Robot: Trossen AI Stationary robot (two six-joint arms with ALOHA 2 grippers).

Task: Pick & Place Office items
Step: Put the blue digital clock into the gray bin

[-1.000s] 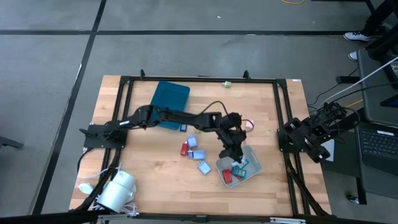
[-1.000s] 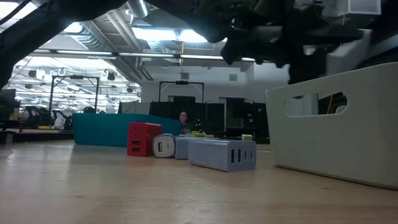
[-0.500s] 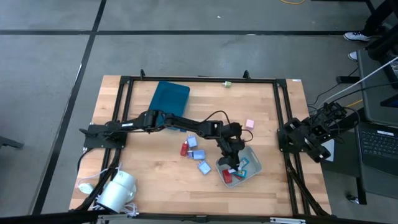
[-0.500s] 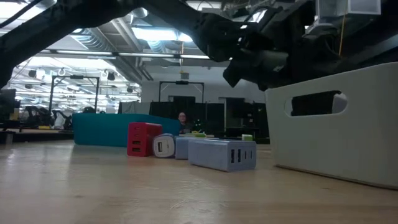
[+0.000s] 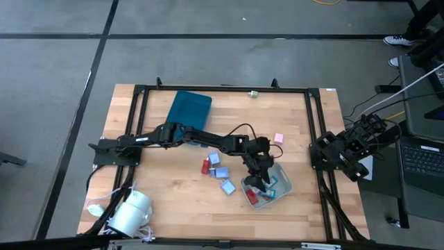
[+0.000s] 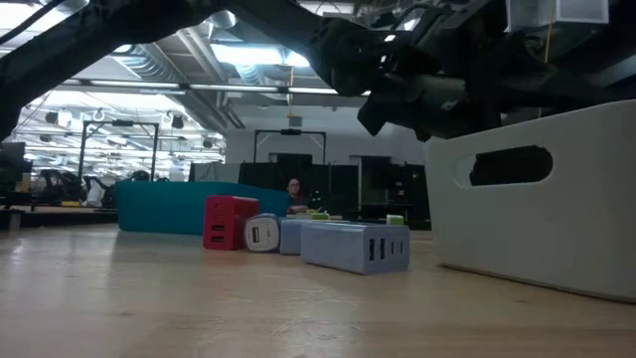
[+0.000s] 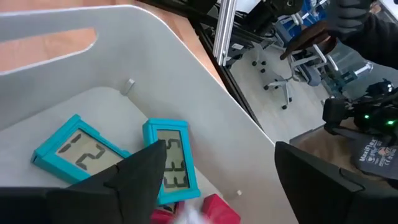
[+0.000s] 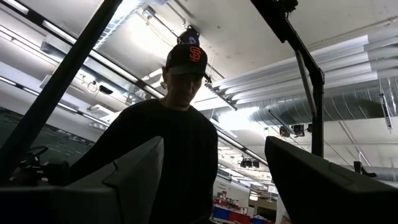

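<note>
My left gripper reaches into the pale grey tray and stands open, with nothing between its fingers. Below it on the tray floor lie two teal display blocks and a red item. More office items rest flat on the table left of the tray: a red block and light blue blocks. A pink one lies beyond the tray. My right gripper is parked open at the table's right edge, pointing up.
The dark teal tray sits at the far centre-left. A white cylindrical device with cable lies at the near left corner. A small green piece rests on the table just inside the far frame rail. A person in black stands beyond the right arm.
My left gripper has moved down and toward the table's near edge, from over the grey tray's far rim into the tray. It is still moving. The loose items on the table have not moved.
</note>
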